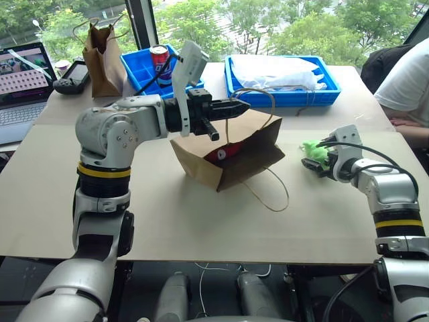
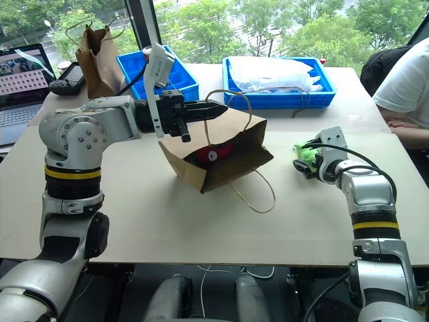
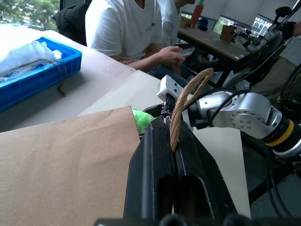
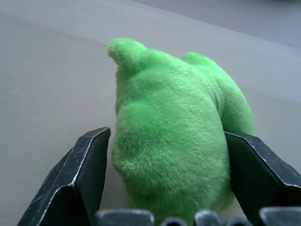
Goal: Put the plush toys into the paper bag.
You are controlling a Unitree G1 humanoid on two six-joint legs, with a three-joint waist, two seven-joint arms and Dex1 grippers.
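Note:
The paper bag point(image 1: 249, 153) lies tilted on the table with its mouth facing me. My left gripper point(image 1: 242, 106) is shut on one cord handle point(image 3: 187, 96) and holds the bag's upper edge up. The red plush toy point(image 2: 213, 153) lies inside the bag. The green plush toy point(image 4: 169, 94) rests on the table to the right of the bag. My right gripper point(image 1: 313, 163) is still open, closing with a finger on each side of it, down at table level.
The bag's other cord handle point(image 1: 271, 194) loops over the table toward me. At the back stand a darker brown bag point(image 1: 102, 57), a blue bin with a can point(image 1: 159, 59), and a blue tray of white plastic point(image 1: 281, 74). A laptop point(image 1: 23, 74) sits at the left, and a person point(image 1: 409, 80) at the right.

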